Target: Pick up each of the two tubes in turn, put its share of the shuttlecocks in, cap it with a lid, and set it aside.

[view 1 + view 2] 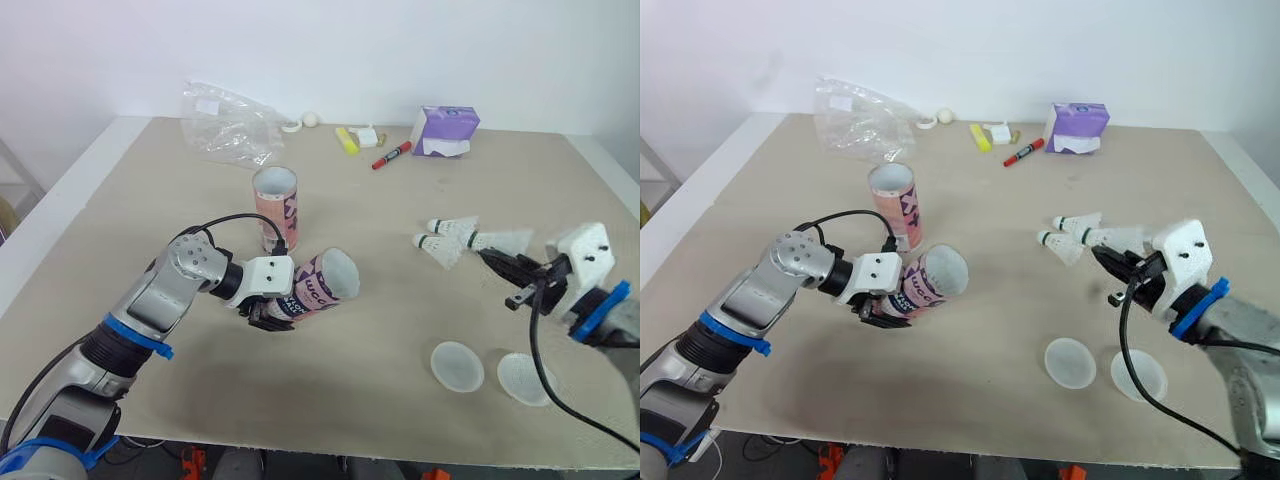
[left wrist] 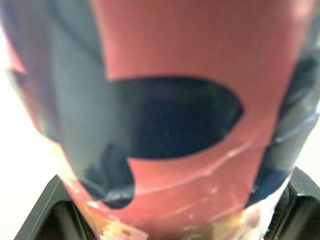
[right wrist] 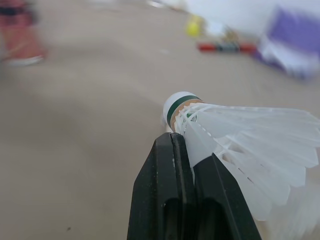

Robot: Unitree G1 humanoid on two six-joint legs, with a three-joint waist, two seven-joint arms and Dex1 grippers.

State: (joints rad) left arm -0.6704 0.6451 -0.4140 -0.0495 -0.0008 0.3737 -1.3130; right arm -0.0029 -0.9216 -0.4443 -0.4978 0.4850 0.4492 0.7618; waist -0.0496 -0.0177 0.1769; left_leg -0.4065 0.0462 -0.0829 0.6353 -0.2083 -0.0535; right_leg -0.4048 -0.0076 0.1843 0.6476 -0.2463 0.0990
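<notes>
Plastic bag (image 1: 225, 125), tissue pack (image 1: 445, 130), red marker (image 1: 391, 155)

Nearer tube (image 1: 325, 283): pink with navy lettering, white inside the mouth. Farther tube (image 1: 275, 205), same pink and navy print. Shuttlecock (image 3: 240, 140), white feathers, pale cork tip, one dark green band round it. Right hand (image 3: 172, 139), black fingers. Lids (image 1: 457, 366), frosted white, on a tan surface (image 1: 400, 320). Purple-and-white tissue box (image 1: 445, 131), red marker (image 1: 391, 156) with dark band, yellow highlighter (image 1: 347, 141).
</notes>
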